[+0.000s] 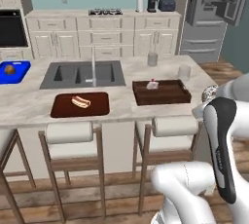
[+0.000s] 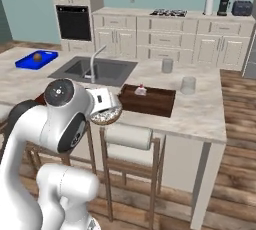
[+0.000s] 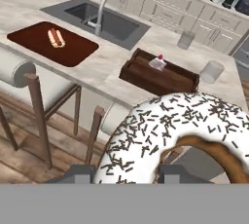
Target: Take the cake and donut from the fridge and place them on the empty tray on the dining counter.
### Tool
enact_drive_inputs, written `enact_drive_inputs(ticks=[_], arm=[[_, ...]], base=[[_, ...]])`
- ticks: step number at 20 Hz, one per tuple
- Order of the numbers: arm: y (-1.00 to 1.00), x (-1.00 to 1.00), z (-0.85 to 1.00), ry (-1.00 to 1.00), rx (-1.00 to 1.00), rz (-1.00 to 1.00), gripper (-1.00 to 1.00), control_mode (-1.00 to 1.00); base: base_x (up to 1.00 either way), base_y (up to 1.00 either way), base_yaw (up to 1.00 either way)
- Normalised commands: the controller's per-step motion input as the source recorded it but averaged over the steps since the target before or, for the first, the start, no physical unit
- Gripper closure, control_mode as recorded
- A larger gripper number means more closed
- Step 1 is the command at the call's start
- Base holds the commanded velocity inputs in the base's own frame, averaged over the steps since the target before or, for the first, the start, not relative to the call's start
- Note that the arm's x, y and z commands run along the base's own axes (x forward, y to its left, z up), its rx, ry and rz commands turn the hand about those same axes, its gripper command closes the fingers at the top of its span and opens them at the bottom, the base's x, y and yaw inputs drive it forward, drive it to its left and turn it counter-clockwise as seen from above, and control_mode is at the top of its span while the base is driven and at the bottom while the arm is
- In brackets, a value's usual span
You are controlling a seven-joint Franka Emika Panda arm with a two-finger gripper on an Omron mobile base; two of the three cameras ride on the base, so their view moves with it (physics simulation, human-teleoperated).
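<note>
While my end effector (image 3: pixel 125 173) is gripping the sprinkled donut (image 3: pixel 170 135) at lower right, the cake (image 3: pixel 158 63) is sitting in the tray (image 3: pixel 146 79) on the surface (image 3: pixel 104 62) above.

Base cameras flanking, facing dining counter (image 1: pixel 29 106); hand close.

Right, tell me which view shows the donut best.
The hand view: the donut looms large in the gripper, white icing and dark sprinkles plain. The right base view shows it small under the hand; the left base view gives a sliver behind the arm.
</note>
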Motion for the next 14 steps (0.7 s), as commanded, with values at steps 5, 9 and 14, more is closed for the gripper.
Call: enact_drive_inputs(ticks=[5, 9, 14], arm=[[0.00, 0.00, 0.00, 0.00, 0.00, 0.00, 1.00, 1.00], [0.00, 0.00, 0.00, 0.00, 0.00, 0.00, 1.00, 1.00], [0.00, 0.00, 0.00, 0.00, 0.00, 0.00, 1.00, 1.00]], base=[[1.00, -0.50, 0.00], [1.00, -0.46, 0.00], [1.00, -0.50, 0.04]])
